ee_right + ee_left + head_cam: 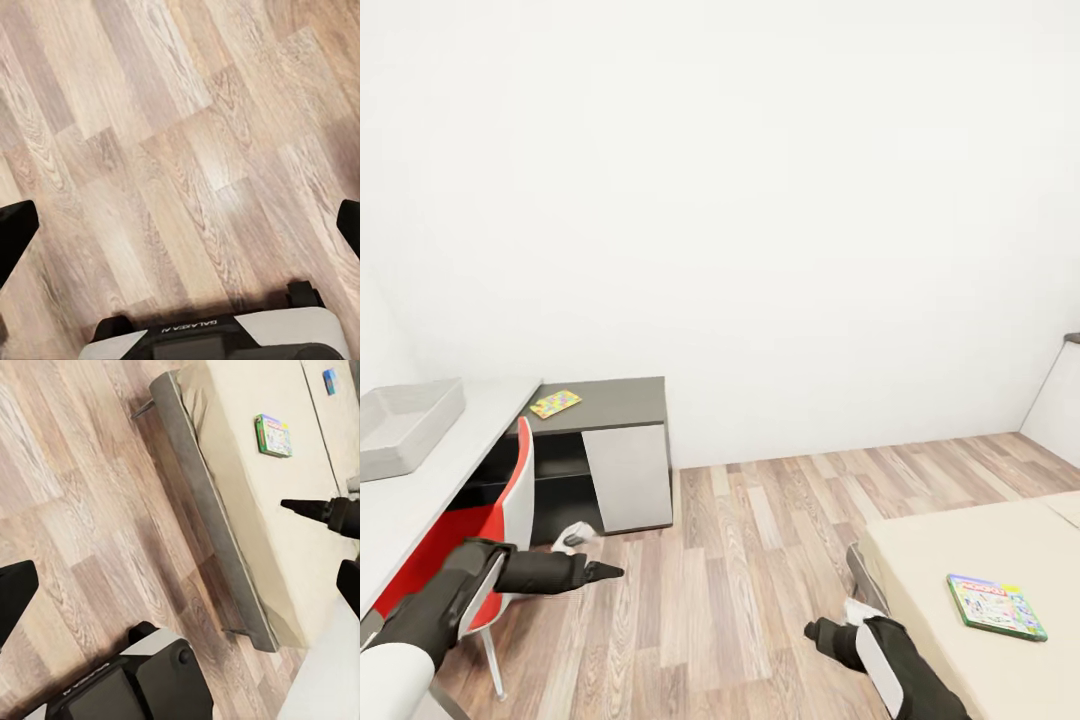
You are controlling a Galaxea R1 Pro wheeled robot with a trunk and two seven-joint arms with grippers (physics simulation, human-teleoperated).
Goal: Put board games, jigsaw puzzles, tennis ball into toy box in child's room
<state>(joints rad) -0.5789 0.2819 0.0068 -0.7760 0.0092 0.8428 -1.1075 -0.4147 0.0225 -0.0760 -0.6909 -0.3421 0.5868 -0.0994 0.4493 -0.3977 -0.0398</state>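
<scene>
- The robot stands between the table (pixel 420 500) and the bed (pixel 1000 560), both arms low and carrying nothing.
- Both wrist views show the fingers spread wide at the frame edges, so the left gripper (pixel 605 572) and the right gripper (pixel 818 631) are open and empty.
- In the head view, the pale-green board game (pixel 996 606) lies flat on the bed at about 4 o'clock; the left wrist view shows it (pixel 273 435) with a small blue board game (pixel 329 380) farther along the mattress.
- The toy box (pixel 405 425) sits on the table at 9 o'clock; a jigsaw puzzle (pixel 555 403) lies on the dark side desk (pixel 615 400) beside it.
- The step in hand is probably approaching the bed. It would go best by turning the base toward the game, bringing the right gripper squarely over one edge, and pinching across the thin side.
- The red chair (pixel 500 520) crowds the left arm, so that arm should stay tucked.
</scene>
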